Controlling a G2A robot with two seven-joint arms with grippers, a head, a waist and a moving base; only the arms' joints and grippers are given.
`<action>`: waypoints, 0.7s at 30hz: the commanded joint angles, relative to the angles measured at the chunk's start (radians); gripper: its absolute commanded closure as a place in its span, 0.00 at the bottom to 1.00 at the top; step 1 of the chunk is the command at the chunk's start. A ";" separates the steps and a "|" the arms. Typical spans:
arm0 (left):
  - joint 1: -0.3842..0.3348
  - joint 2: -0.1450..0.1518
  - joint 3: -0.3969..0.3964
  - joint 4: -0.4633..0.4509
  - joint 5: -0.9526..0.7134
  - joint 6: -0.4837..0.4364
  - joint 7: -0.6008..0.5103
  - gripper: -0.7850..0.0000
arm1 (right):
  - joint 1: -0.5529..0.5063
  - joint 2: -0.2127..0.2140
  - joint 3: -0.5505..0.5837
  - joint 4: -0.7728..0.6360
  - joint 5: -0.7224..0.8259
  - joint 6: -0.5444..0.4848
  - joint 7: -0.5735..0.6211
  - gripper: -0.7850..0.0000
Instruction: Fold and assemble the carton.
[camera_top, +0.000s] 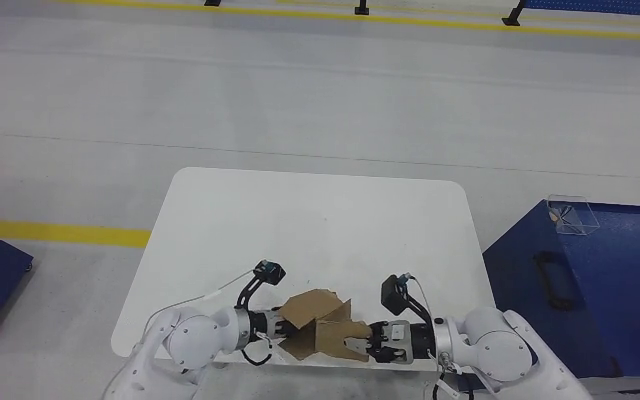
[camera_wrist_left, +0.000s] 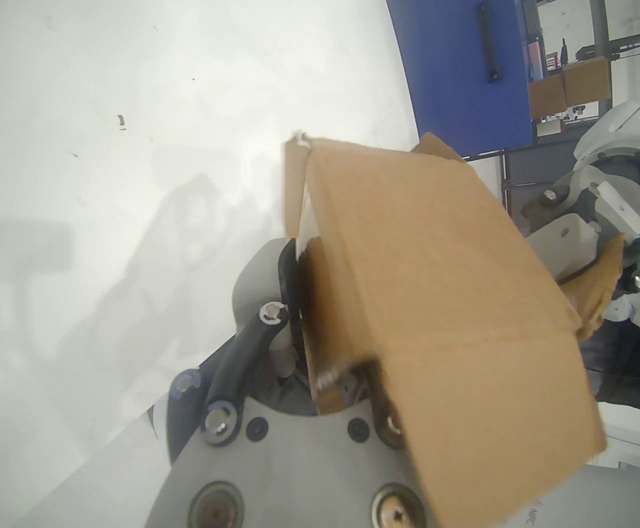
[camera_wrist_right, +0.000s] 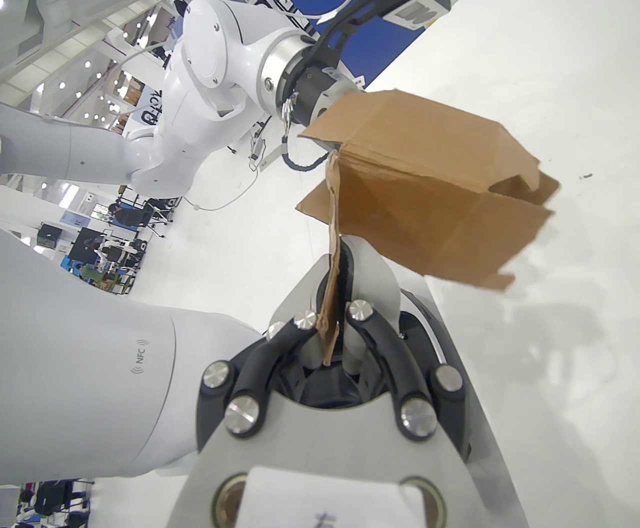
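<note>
Top: carton (camera_top: 318, 325) held above table (camera_top: 320, 210) at its near edge. It is partly opened and the flaps are loose, so folding shut is still to do. Blue bin (camera_top: 560, 290) well apart.
L wrist: left gripper (camera_wrist_left: 302, 280) clenched on a panel edge.
R wrist: right gripper (camera_wrist_right: 336, 285) clenched on a flap. Nothing seen obstructing.

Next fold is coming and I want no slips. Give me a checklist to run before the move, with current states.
1. Left tool shut on a carton flap: ok.
2. Right tool shut on another flap: ok.
3. Carton lifted off table: ok.
4. Carton squared: not ok, skewed.
5. End flaps folded in: not ok, open.
</note>
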 joint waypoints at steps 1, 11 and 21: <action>-0.001 0.001 0.004 0.004 -0.001 0.000 -0.003 1.00 | -0.001 0.000 0.001 0.000 0.001 0.006 -0.004 0.00; -0.001 0.003 -0.040 0.033 -0.272 0.064 -0.089 1.00 | -0.057 0.004 0.109 -0.012 -0.027 -0.011 -0.192 0.00; -0.009 -0.006 -0.052 0.079 -0.574 0.192 -0.158 1.00 | -0.110 0.008 0.169 -0.031 0.008 -0.063 -0.248 0.00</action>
